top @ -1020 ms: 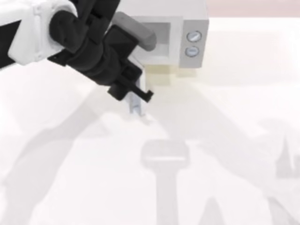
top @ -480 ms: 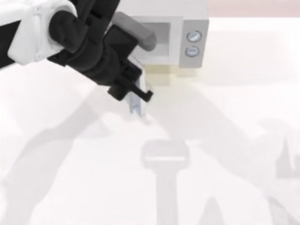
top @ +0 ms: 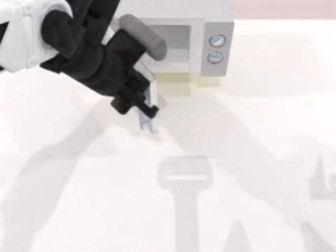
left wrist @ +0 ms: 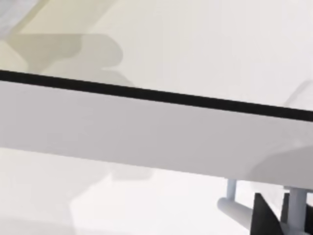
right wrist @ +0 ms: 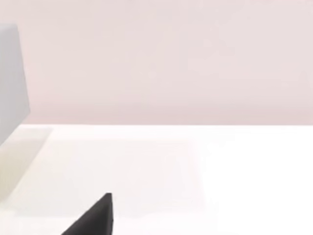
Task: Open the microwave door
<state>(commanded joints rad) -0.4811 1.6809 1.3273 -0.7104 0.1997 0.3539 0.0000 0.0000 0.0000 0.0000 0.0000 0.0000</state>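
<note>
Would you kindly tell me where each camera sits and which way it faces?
Top view: above the table, looking down on the microwave, its swung-open microwave door and the left gripper.
Left wrist view: beside the door's edge; dark gripper parts show.
Right wrist view: low over the table, microwave at the edge.
All share the microwave.

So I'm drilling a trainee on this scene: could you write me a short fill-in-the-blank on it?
1. The microwave door is swung ____, baring the cavity.
2. The ____ gripper is at the door's handle.
3. The microwave has ____ round knobs on its side panel.
4. The microwave stands at the table's ____ edge in the top view.

Missing words: open; left; two; far
</note>
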